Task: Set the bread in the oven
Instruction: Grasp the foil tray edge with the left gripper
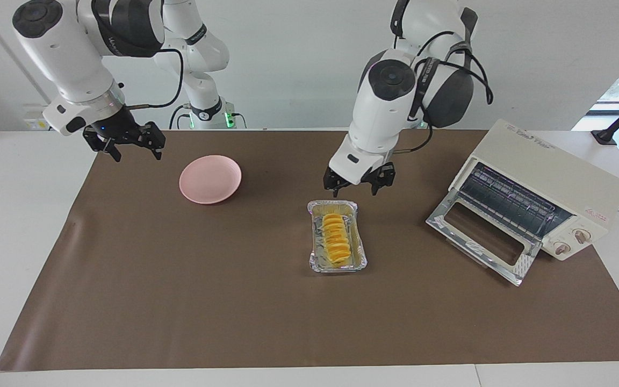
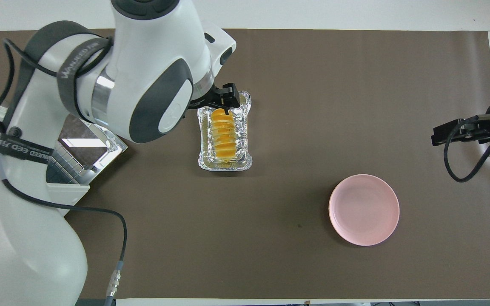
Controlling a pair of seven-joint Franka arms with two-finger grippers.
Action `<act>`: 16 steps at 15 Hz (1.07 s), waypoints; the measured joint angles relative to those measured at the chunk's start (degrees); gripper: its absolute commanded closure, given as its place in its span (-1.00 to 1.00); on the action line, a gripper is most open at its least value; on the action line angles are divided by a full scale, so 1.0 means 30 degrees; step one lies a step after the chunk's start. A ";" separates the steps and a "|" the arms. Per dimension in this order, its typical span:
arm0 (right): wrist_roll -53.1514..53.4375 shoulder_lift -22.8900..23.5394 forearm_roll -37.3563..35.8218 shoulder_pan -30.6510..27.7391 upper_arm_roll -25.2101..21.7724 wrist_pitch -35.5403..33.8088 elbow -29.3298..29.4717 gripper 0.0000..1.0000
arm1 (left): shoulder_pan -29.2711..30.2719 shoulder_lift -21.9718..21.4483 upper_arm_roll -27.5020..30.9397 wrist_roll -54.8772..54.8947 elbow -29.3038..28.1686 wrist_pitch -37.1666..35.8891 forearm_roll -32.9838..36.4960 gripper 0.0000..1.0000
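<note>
The bread [image 1: 336, 242] is a yellow-orange ridged loaf lying in a silver foil tray [image 1: 314, 252] near the middle of the brown mat; it also shows in the overhead view [image 2: 223, 134]. The cream-white oven [image 1: 551, 177] stands at the left arm's end of the table, its glass door [image 1: 479, 242] dropped open and its wire rack showing. My left gripper [image 1: 356, 189] hangs open and empty in the air over the foil tray, apart from the bread; the overhead view shows it too [image 2: 226, 104]. My right gripper [image 1: 135, 153] is open and empty, and its arm waits.
A round pink plate [image 1: 210, 179] lies bare on the mat toward the right arm's end, nearer to the robots than the tray. In the overhead view the left arm covers most of the oven; its open door [image 2: 87, 142] shows beside the tray.
</note>
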 measured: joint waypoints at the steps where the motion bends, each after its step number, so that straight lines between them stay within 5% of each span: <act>1: 0.0000 0.0000 -0.0003 0.0001 0.0003 -0.0004 -0.0001 -1.00 | -0.0272 0.0510 0.0013 -0.0182 -0.0008 0.0451 0.0000 -1.00; 6: 0.0000 -0.0001 -0.0065 -0.0009 -0.0003 -0.0016 -0.0001 -1.00 | -0.1927 0.3167 0.0699 -0.1353 -0.0229 0.3169 0.0005 -1.00; 16: 0.0000 -0.0017 -0.0065 0.0013 0.0116 -0.0027 0.0000 -1.00 | -0.2726 0.3421 0.0704 -0.2016 -0.2777 0.5556 0.0005 -1.00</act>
